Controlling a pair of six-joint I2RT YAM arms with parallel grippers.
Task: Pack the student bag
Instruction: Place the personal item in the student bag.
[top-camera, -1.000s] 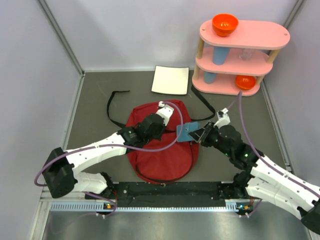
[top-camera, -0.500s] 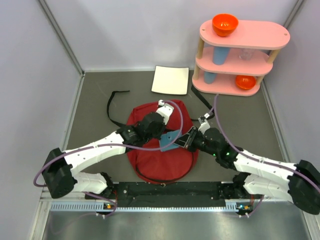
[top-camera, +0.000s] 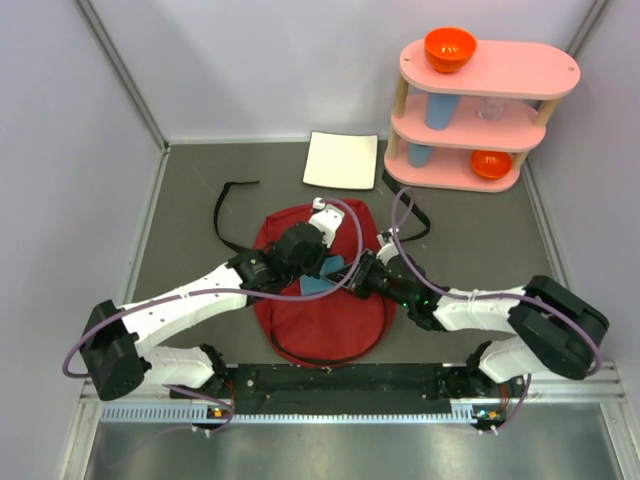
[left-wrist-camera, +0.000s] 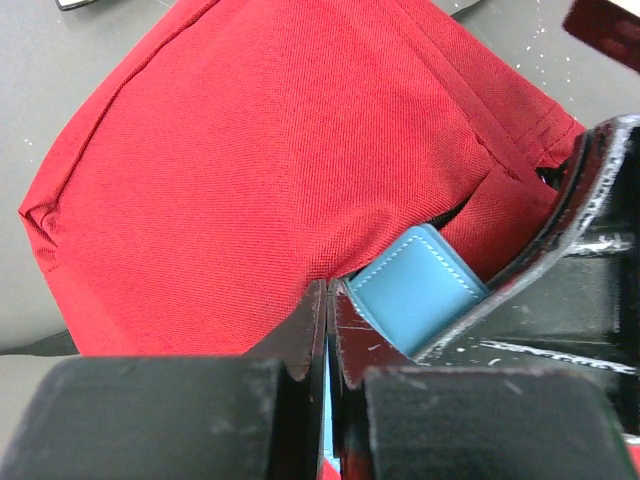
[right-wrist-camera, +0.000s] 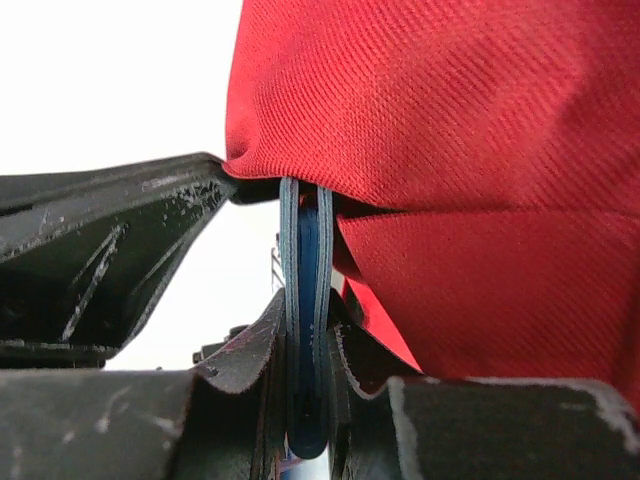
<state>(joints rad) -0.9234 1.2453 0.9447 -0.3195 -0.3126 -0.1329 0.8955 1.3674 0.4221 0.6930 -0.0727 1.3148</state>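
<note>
I note the right gripper (right-wrist-camera: 305, 330), clamped on a flat blue case (left-wrist-camera: 415, 290), has advanced into the dark red fabric student bag (top-camera: 325, 320)'s mouth; left gripper (left-wrist-camera: 328, 310) pinches its fabric, fingers together; insertion begun.

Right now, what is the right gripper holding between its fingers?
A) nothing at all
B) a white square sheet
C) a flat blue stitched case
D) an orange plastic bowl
C: in the right wrist view the right gripper is shut on the flat blue stitched case, and the far edge of the case goes under the dark red fabric backpack.
</note>
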